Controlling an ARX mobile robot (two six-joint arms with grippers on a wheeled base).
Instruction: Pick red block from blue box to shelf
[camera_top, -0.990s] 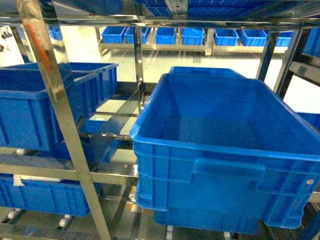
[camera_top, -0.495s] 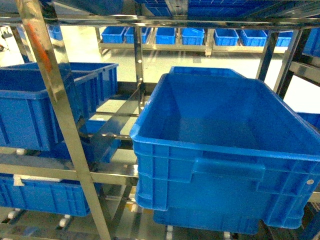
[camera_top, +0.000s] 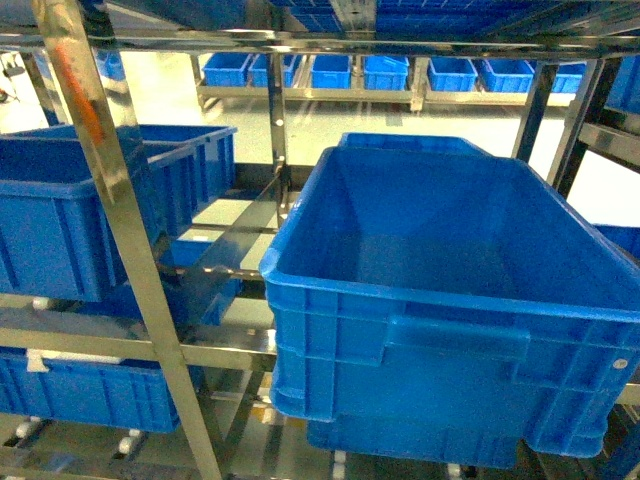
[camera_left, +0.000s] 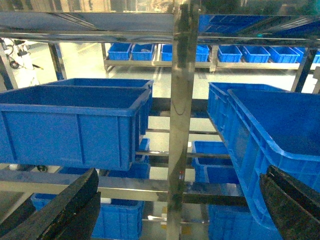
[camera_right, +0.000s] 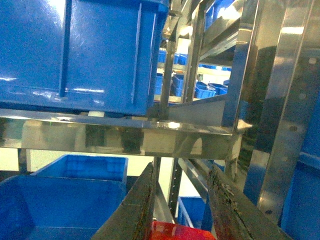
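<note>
The red block (camera_right: 177, 231) shows only in the right wrist view, as a glossy red top at the bottom edge, deep between the two dark fingers. My right gripper (camera_right: 181, 167) is shut on it, held below a steel rail of the shelf (camera_right: 120, 135). In the left wrist view my left gripper (camera_left: 179, 175) is open with nothing in it, its fingers (camera_left: 70, 205) spread wide on either side of a shelf upright (camera_left: 180, 100). The shelf post (camera_top: 100, 170) smeared orange-red stands at the head view's left. Neither gripper shows in the head view. Blue boxes are in view.
A large royal-blue ribbed crate (camera_top: 440, 300) fills the right of the head view, on a shelf tier. More crates (camera_top: 60, 210) sit at the left and in a far row (camera_top: 330, 70). Above my right gripper is a crate (camera_right: 80, 50), and lower left another (camera_right: 60, 200).
</note>
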